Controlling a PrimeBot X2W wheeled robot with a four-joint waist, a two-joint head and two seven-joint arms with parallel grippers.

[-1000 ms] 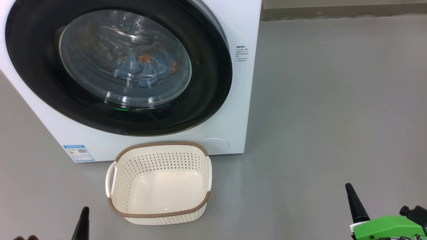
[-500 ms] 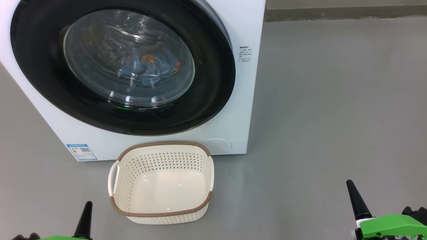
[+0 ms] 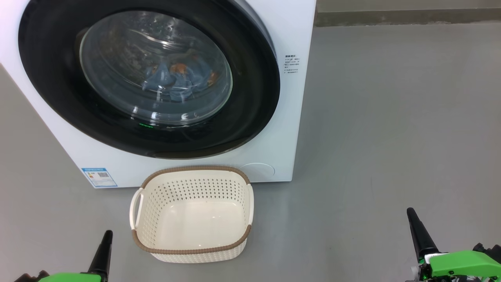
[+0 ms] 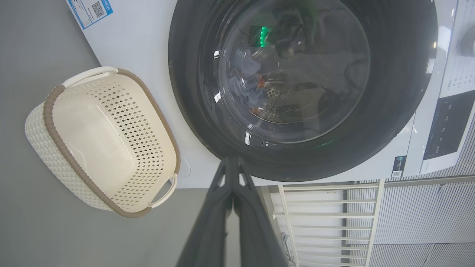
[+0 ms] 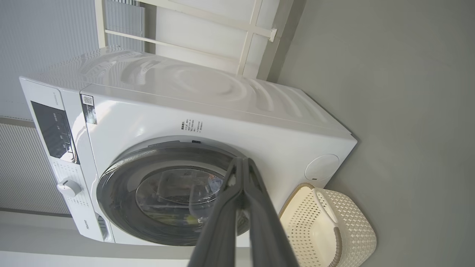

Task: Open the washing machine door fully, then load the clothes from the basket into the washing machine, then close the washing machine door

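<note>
Left gripper (image 4: 232,160) closed; basket (image 3: 191,190) empty; clothes (image 3: 176,80) inside washing machine (image 3: 287,129).

The left gripper (image 4: 232,160), fingers pressed together, pointed at the shut door's (image 4: 193,92) near rim, clothes (image 4: 248,91) behind the glass ahead, the basket (image 4: 50,111) off to its right.

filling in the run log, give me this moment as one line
washing machine door: shut | clothes: inside, seen through door | basket: empty, on floor | left gripper: shut, empty | right gripper: shut, empty
</note>
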